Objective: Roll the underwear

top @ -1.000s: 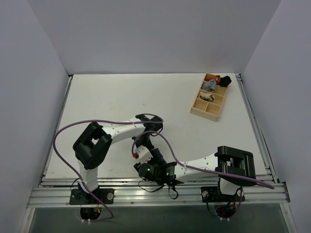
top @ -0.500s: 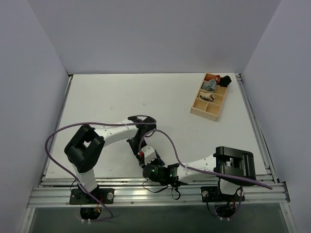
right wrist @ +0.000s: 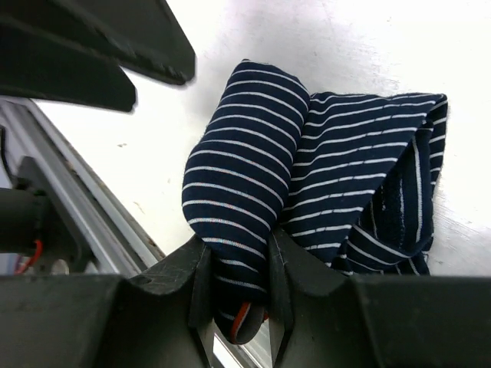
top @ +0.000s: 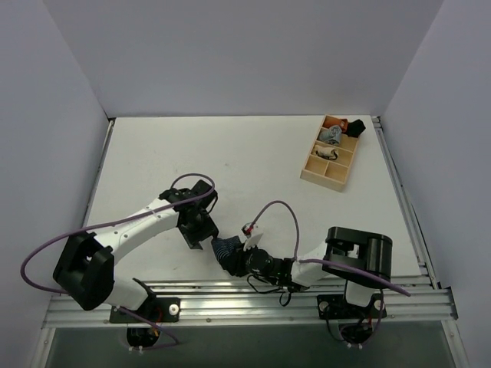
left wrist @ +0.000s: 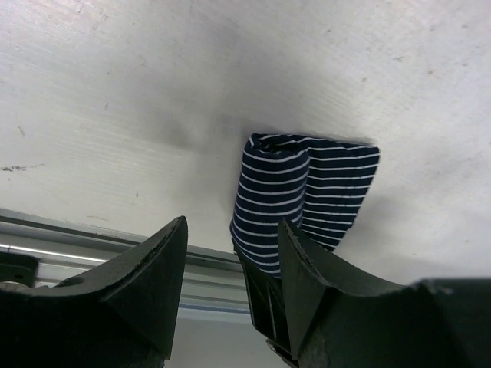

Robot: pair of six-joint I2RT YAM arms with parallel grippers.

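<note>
The underwear [right wrist: 307, 169] is a navy pinstripe bundle, half rolled: one fat rolled fold w/ a flatter flap lying next to it on the table [top: 153, 153]. A bit of reddish edge pokes out at the bottom of the fold, right btwn the right gripper [right wrist: 239, 287] fingers. That gripper is clamped on the rolled fold, one finger each side, w/ the cloth bulging out above the tips. From above, the bundle sits right at the tip of that gripper, close to the metal rail [top: 253, 303] at the near edge.

Left gripper [left wrist: 232, 230] is spread wide w/ nothing in it. The cloth lies just past its fingertips, more toward the finger on the right of its wrist view. Can't tell if that finger brushes the cloth tbh.

Well away from both hands, over at the far right of the table: a wooden tray [top: 322, 182] w/ compartments, and a few small rolled garments [top: 332, 135] in the far ones.
</note>
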